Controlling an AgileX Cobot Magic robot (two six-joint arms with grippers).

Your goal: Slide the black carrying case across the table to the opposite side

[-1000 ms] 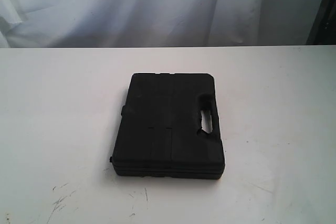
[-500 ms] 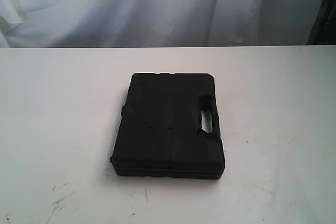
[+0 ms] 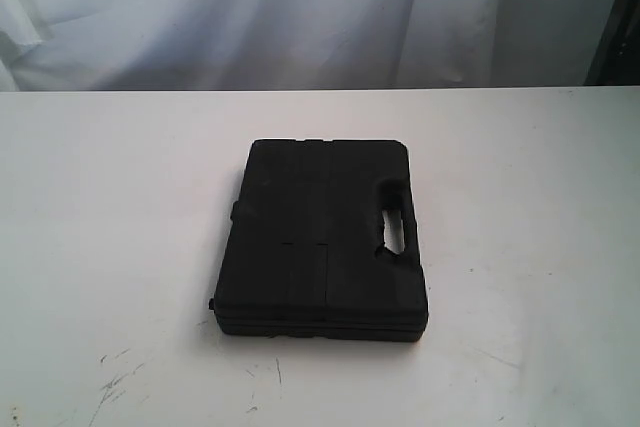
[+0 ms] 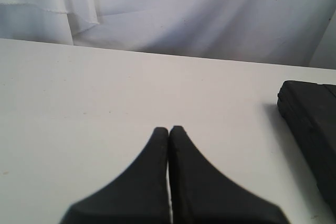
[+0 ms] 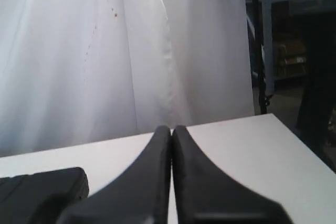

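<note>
White tabletop (image 3: 90, 197) shows dark scratches (image 3: 115, 382) at its near edge; farther in, the black carrying case (image 3: 320, 247) lies flat about midway, its handle cutout (image 3: 395, 230) toward the right. Clear of the case, the left end effector (image 4: 168, 129) and right end effector (image 5: 171, 128) are each pressed closed, gripping nothing. Behind hangs a white curtain (image 3: 250, 17).

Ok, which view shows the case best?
The exterior view: the whole black case lies on the table, handle cutout visible. The left wrist view catches only one end; the right wrist view only a corner.
</note>
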